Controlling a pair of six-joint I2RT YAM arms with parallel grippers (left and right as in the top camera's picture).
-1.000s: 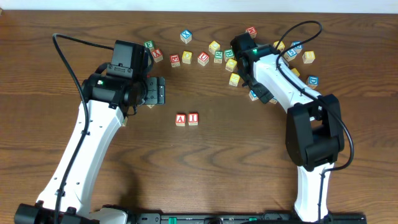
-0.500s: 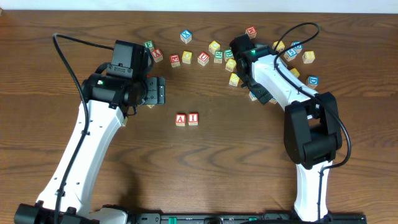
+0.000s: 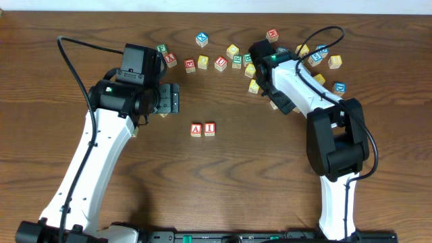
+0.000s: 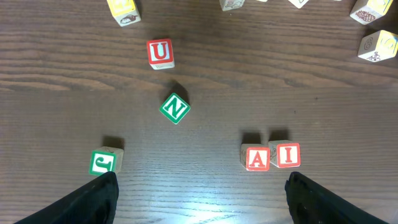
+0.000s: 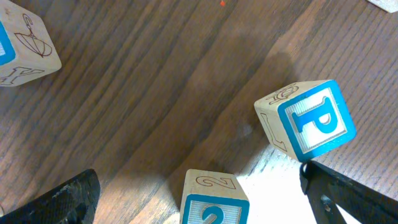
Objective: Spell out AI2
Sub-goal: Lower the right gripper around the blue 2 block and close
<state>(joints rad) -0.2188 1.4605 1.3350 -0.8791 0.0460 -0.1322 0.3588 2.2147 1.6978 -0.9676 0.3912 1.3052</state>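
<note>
The red A block and red I block sit side by side at the table's middle, and they also show in the left wrist view as A and I. A blue 2 block lies between the fingers of my open right gripper, next to a blue P block. In the overhead view my right gripper is low among the scattered blocks and covers the 2 block. My left gripper is open and empty, up and left of the A block.
Several loose letter blocks lie along the back, from a red one to a yellow one. In the left wrist view there are a green N block, a red U block and a green block by the left finger.
My right arm has lowered a little over the scattered blocks. The left arm and the A and I blocks have not moved.
</note>
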